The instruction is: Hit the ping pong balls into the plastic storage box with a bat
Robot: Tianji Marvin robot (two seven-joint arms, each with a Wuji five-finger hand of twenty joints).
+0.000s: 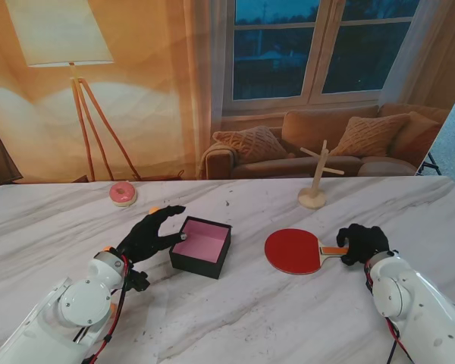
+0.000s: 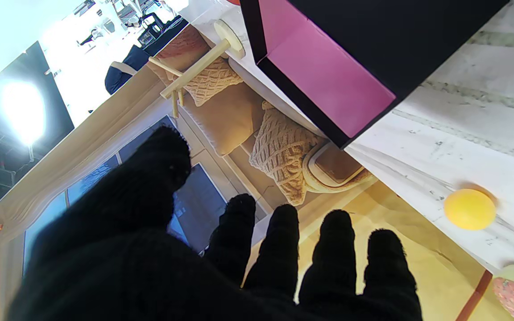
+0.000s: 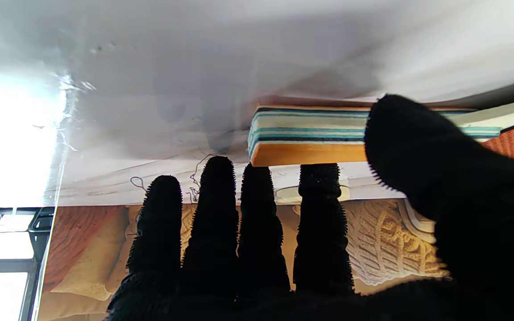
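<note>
Lower left of the stand view: left hand (image 1: 148, 235), black knit glove, fingers spread, holding nothing, thumb tip in the air above the left edge of the storage box (image 1: 202, 246), a rigid black square with a pink lining. An orange ping pong ball (image 2: 469, 208), smooth and matte, sits just left of it, mostly hidden behind the fingers. Centre right: bat (image 1: 297, 251) flat on marble, red pimpled rubber, striped wood handle. Right hand (image 1: 362, 243) at the handle; closed grip can't be told. Step looks like pickup. Next: clamp, lift.
</note>
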